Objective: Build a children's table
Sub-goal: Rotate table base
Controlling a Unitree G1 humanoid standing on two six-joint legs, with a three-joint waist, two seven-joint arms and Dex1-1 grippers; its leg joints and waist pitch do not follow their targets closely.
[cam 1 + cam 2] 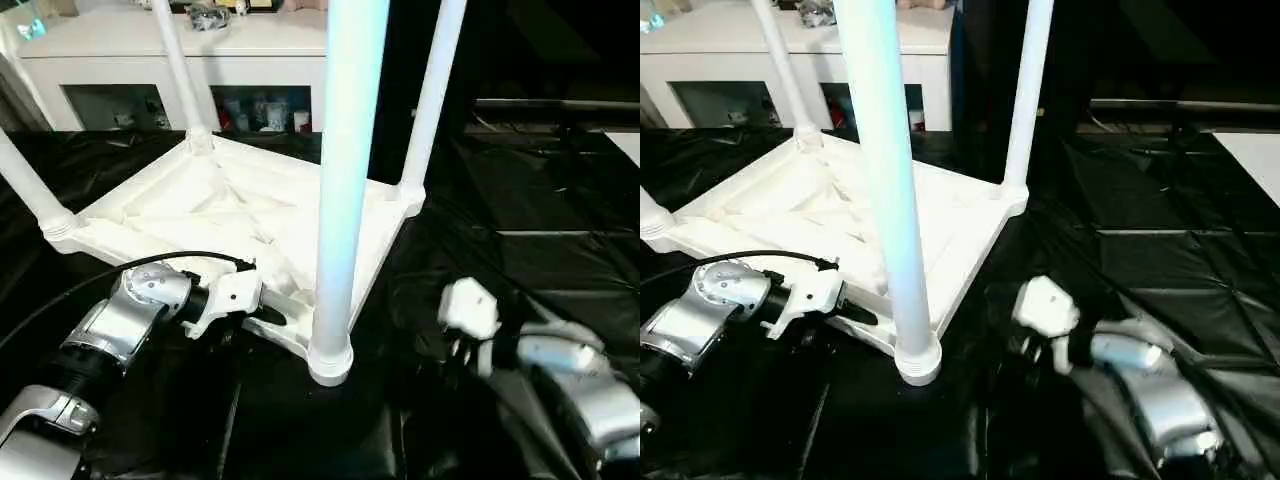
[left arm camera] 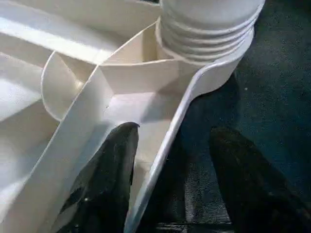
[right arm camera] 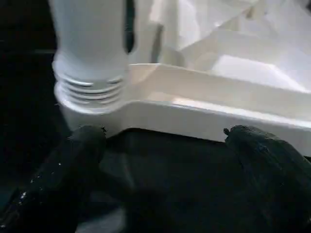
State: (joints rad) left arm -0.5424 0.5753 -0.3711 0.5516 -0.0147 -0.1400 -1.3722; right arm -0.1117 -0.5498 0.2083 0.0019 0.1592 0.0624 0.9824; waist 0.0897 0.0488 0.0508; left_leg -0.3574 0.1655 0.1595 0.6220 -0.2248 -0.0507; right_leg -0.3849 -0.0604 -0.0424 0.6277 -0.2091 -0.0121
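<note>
The children's table (image 1: 230, 210) lies upside down on the black sheet, ribbed underside up. Its white legs stand in the corner sockets: the nearest leg (image 1: 345, 200), a far right leg (image 1: 430, 100), a far left leg (image 1: 180, 70) and a left leg (image 1: 25, 185). My left gripper (image 2: 177, 133) is open and straddles the top's near rim (image 2: 160, 145) beside the nearest socket. One finger (image 2: 112, 170) rests inside the rim and the other (image 2: 243, 170) stands outside, apart from it. My right gripper (image 3: 165, 133) is open wide, low in front of the top's right rim next to the nearest leg's socket (image 3: 90, 92), touching nothing.
A white cabinet (image 1: 170, 50) with glass doors stands behind the work. The black sheet (image 1: 520, 200) covers the large table and lies creased on the right. A black cable (image 1: 100, 275) arcs over my left forearm.
</note>
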